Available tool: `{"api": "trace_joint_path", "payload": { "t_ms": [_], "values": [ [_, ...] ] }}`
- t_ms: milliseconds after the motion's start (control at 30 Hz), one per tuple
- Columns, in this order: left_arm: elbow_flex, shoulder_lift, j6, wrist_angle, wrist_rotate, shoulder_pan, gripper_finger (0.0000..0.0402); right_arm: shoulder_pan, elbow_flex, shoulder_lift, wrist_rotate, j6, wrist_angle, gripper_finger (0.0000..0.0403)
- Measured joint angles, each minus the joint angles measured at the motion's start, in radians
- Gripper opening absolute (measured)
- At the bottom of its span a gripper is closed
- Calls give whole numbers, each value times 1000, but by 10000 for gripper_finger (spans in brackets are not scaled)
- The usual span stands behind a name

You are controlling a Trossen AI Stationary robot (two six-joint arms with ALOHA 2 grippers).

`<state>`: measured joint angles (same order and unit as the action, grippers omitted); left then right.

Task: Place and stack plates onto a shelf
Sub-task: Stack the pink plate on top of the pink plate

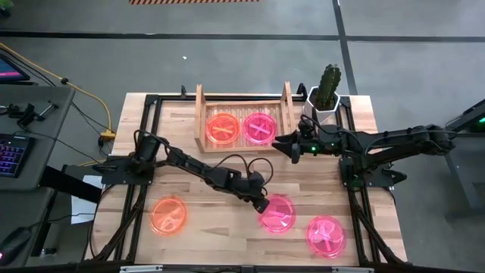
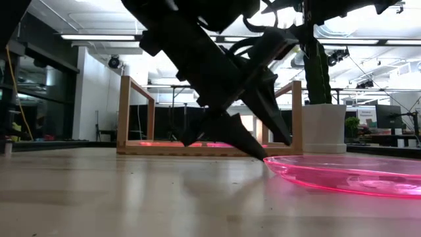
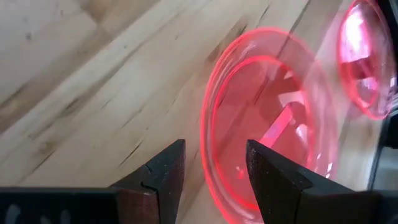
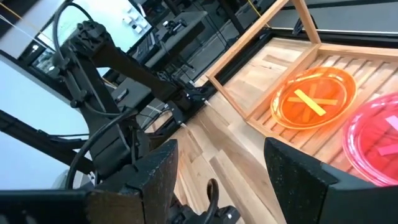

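Note:
My left gripper (image 1: pixel 263 203) is open and low over the table, at the left rim of a pink plate (image 1: pixel 279 214). In the left wrist view its fingers straddle that rim (image 3: pixel 208 155), one outside on the wood side and one over the plate's inside. A second pink plate (image 1: pixel 326 235) and an orange plate (image 1: pixel 168 214) lie flat on the table. The shelf (image 1: pixel 201 114) holds an orange plate (image 1: pixel 223 127) and a pink plate (image 1: pixel 258 127) side by side on its slats. My right gripper (image 1: pixel 292 148) is open and empty, in front of the shelf's right end. My left gripper comes down slanting from the table's left with its fingers on either side of the pink plate's left rim (image 3: pixel 208 155). The plate lies flat on the table. Whether a fingertip (image 2: pixel 258 153) touches the rim, I cannot tell.
A white pot with a cactus (image 1: pixel 327 95) stands right of the shelf, close behind my right arm. Dark frame rails run along the table's edges (image 1: pixel 356 197). Bare wood (image 1: pixel 216 220) lies between the orange plate and my left gripper. A desk with a keyboard stands left of the table.

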<state>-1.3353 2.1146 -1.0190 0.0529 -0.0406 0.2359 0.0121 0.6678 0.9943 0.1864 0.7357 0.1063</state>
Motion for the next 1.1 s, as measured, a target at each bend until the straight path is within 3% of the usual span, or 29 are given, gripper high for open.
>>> {"api": "trace_joint_path", "payload": {
  "t_ms": [567, 667, 833, 1100],
  "values": [
    [-2, 43, -4, -53, 22, 26, 153, 2, 0, 0, 1, -2, 15, 222],
    [-1, 46, 0, -64, 29, 26, 121, 2, 0, 0, 1, -3, 14, 222],
    [1, 48, 24, -64, 39, 30, 19, 2, 0, 0, 1, -3, 11, 222],
    [1, -43, 150, -11, 29, -33, 2, 2, 0, 0, 2, -4, 9, 222]
  ]
}}
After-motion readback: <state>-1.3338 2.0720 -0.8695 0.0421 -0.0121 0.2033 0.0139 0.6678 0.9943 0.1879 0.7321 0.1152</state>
